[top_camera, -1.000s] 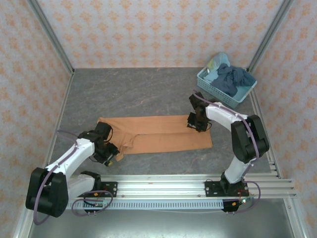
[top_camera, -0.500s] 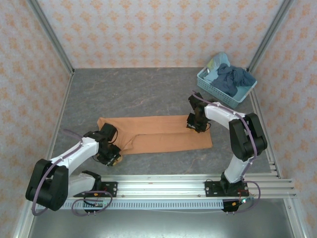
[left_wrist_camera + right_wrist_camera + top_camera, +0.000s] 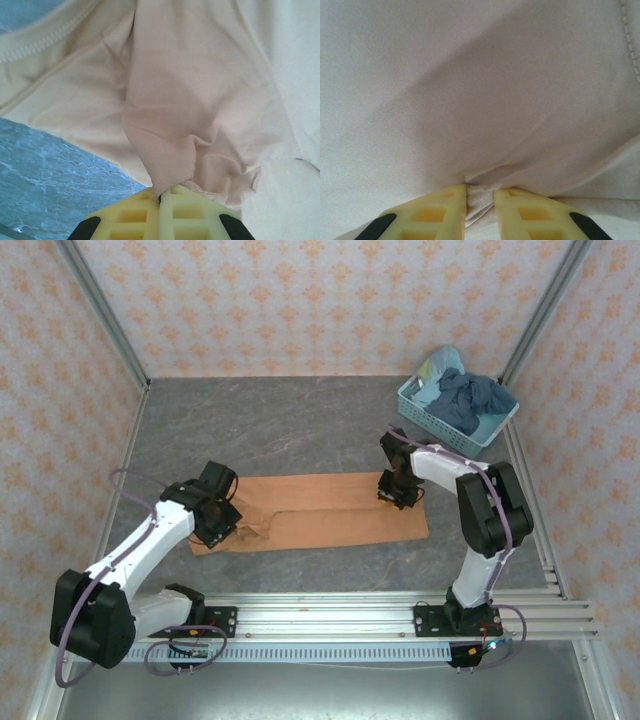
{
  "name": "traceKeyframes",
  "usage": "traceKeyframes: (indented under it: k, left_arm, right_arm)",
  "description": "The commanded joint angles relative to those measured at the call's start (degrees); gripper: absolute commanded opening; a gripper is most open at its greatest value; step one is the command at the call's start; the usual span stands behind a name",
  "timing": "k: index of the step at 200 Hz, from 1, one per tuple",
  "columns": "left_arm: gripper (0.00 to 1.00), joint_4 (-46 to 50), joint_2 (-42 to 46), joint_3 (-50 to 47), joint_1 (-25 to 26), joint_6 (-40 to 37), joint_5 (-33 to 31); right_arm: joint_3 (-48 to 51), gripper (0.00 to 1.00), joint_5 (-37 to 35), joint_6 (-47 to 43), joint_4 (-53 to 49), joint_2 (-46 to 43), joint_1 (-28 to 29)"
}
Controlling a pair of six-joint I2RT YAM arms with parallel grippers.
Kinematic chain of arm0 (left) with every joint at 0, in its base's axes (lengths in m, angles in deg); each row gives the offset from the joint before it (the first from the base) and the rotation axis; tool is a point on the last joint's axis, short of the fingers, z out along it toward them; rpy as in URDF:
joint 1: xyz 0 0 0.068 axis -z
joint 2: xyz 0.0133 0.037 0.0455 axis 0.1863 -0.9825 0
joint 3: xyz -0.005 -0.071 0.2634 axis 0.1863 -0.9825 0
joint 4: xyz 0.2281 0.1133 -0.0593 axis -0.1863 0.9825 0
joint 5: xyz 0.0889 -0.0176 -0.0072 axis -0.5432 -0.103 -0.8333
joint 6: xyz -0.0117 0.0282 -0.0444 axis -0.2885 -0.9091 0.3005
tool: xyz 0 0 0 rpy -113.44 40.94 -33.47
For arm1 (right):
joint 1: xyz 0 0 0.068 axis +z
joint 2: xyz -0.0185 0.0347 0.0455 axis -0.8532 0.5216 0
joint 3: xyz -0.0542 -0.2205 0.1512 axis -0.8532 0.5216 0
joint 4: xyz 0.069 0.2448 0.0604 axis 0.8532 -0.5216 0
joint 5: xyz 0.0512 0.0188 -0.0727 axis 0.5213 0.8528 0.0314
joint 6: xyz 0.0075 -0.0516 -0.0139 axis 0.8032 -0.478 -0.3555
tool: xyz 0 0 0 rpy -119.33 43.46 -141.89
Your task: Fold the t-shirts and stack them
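The orange-tan t-shirt [image 3: 330, 515] lies as a long band on the grey table [image 3: 300, 430], just toward 6 o'clock from the table's centre and running from 9 o'clock to 3 o'clock. It looks partly folded lengthwise.

The left gripper [image 3: 222, 525] is at the shirt's 9 o'clock end. Its wrist view shows the yellow fingers pressed together on a gathered peak of fabric [image 3: 161, 197], with wrinkles fanning away toward 12 o'clock.

The right gripper [image 3: 398, 492] sits near the shirt's 2 o'clock corner. Its fingers are nearly closed with a small pleat of cloth nipped between them [image 3: 480, 192].

The shirt looks thin, light and limp. It should drape and sag between the 2 grips and crease wherever it is bunched, and it will not hold a shape by itself. The hems and corners are probably the best places to grip, since the stitched edge gives a firmer bite and keeps the layers aligned.

A dusty blue t-shirt heap [image 3: 470, 398] sits in the light-blue lattice basket [image 3: 430, 418] at the table's 2 o'clock corner.
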Motion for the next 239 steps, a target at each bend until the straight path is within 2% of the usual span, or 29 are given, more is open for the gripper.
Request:
traceKeyframes:
  k: [1,36,106,144,155,172,181,217,239]
  left_arm:
    - [0.00,6.72,-0.79,1.96,0.05,-3.55,-6.62]
    - [0.00,7.95,-1.81,3.08,-0.63,-6.86,-11.17]
    - [0.00,1.88,-7.47,-0.32,-5.90,-11.62,-13.95]
    - [0.00,-0.75,-13.25,0.41,-6.67,-12.93,-14.69]
    - [0.07,-0.30,-14.38,1.09,-6.72,-13.13,-15.66]
    - [0.26,1.80,-14.60,2.48,-6.72,-12.98,-17.63]
    - [0.31,3.14,-14.09,3.36,-6.77,-12.97,-17.96]
    - [0.37,9.39,-7.38,7.94,-6.76,-10.50,-17.64]
    - [0.38,10.42,-4.92,10.36,-6.72,-7.53,-13.74]
  right_arm:
    - [0.40,0.22,-4.75,0.95,-3.61,3.39,-1.00]
    - [0.02,0.22,-5.14,1.10,-4.29,3.90,-1.34]
    - [-0.23,0.22,-5.18,0.74,-4.76,3.96,-1.44]
    - [-0.16,0.22,-4.55,0.59,-4.16,3.48,-1.42]
    - [-0.16,0.22,-4.53,0.40,-3.92,2.67,-1.29]
    - [-0.16,0.23,-4.59,-0.27,-3.64,0.57,-1.34]
    - [-0.28,0.23,-4.92,-0.60,-3.80,-0.79,-1.28]
    - [-0.86,0.26,-5.46,-1.65,-4.86,-6.20,-1.37]
    - [-0.54,0.26,-5.55,-1.80,-4.71,-8.03,-1.41]
